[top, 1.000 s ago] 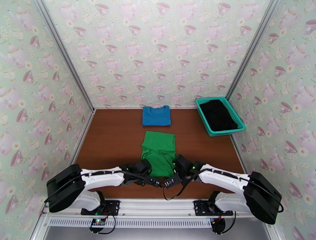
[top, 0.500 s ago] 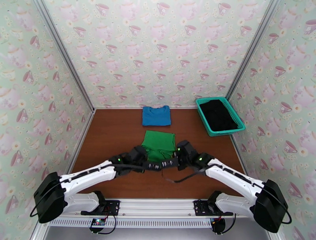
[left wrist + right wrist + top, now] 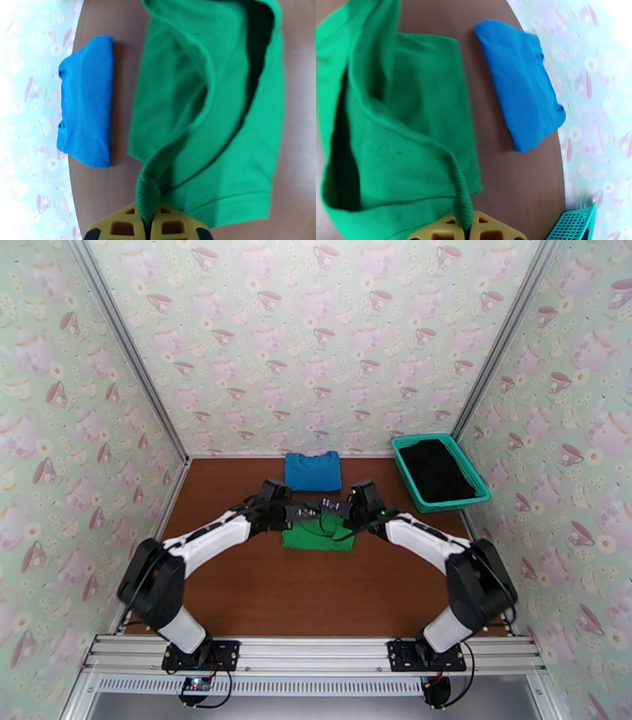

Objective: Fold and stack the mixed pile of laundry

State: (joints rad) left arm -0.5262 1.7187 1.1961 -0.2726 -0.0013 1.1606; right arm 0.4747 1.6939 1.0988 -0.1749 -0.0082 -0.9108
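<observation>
A green shirt [image 3: 317, 534] lies mid-table, its near hem lifted and carried over toward the back. My left gripper [image 3: 305, 513] is shut on that ribbed hem, and the left wrist view has the green cloth [image 3: 221, 118] pinched between the yellow fingers [image 3: 122, 228]. My right gripper [image 3: 332, 506] is shut on the same hem, which again runs into the fingers [image 3: 489, 229] from the green shirt [image 3: 395, 138]. A folded blue shirt [image 3: 313, 470] [image 3: 85, 102] [image 3: 521, 90] rests just beyond. A black garment [image 3: 434, 469] fills the teal basket.
The teal lattice basket [image 3: 408, 474] [image 3: 572, 227] stands at the back right of the brown table [image 3: 237, 579], close to the right wall. Patterned walls enclose the left, back and right sides. Both arms stretch out over the table's middle.
Both grippers moved from the near edge toward the back, carrying the green shirt's near hem up and over itself. The visible green patch on the table is now shorter.
</observation>
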